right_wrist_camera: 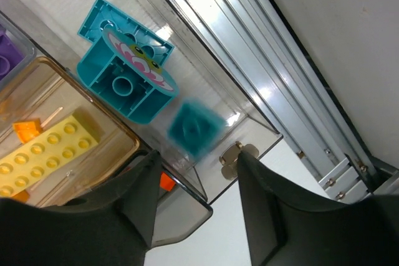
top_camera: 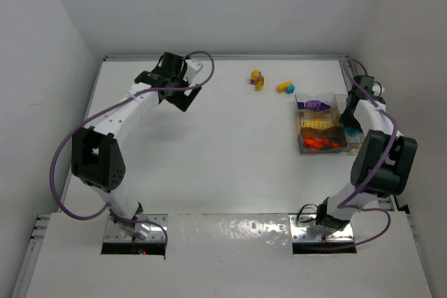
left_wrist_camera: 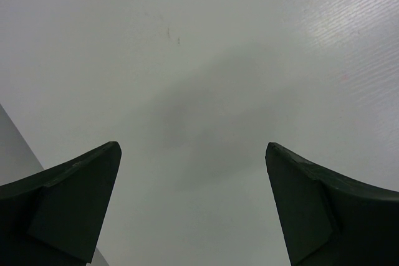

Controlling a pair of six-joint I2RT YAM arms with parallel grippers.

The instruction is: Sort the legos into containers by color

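Legos [top_camera: 318, 123] sat mostly sorted in container [top_camera: 299, 130]; two clumps [top_camera: 258, 79] lay unsorted on worktop [top_camera: 209, 158], upper centre. Left jaws wide, empty; right jaws parted, blurred teal brick [right_wrist_camera: 194, 129] loose between.

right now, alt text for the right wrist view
The right hand, jaws apart, hovers over the clear box with a small blurred teal brick just beyond its fingertips. A bigger teal piece with a cartoon face lies in a clear compartment; a yellow brick sits in the brownish one beside it.
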